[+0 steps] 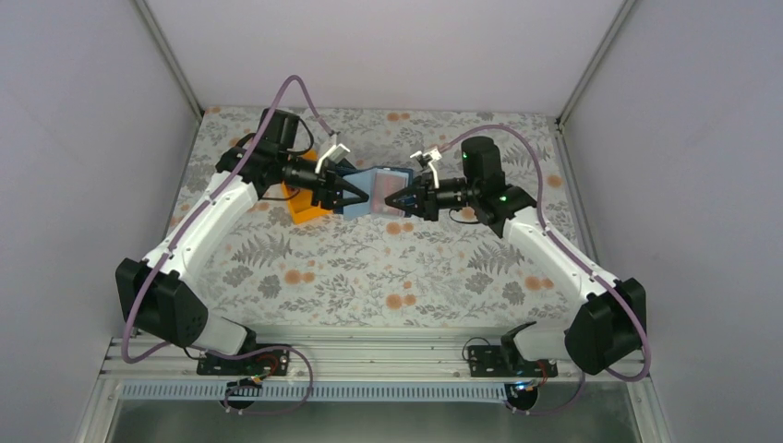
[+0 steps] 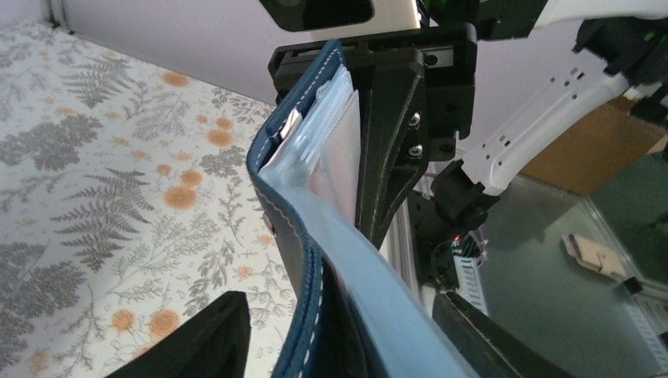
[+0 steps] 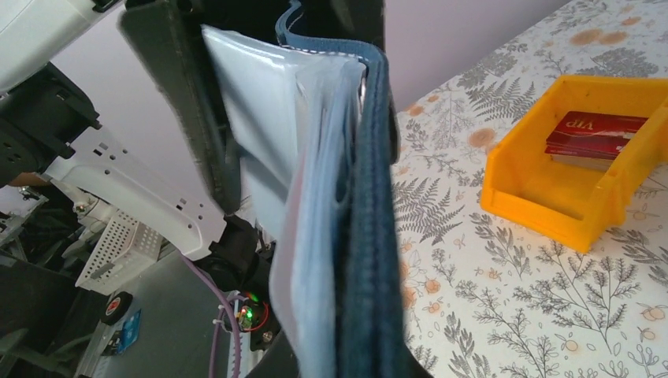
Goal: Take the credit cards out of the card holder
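The blue card holder (image 1: 374,191) hangs open in the air between my two grippers, over the far middle of the table. My left gripper (image 1: 355,194) is open around its left end, and the dark blue cover and pale lining (image 2: 315,236) run between its fingers (image 2: 197,339). My right gripper (image 1: 399,199) is clamped on the right end, and the wallet (image 3: 370,236) fills its view edge-on. A faint pink edge shows inside the clear pockets. Red credit cards (image 3: 595,134) lie in the orange tray.
The orange tray (image 1: 309,205) sits on the floral cloth just left of and below the wallet, under my left wrist; its rim also shows in the right wrist view (image 3: 551,213). Grey walls close in the back and both sides.
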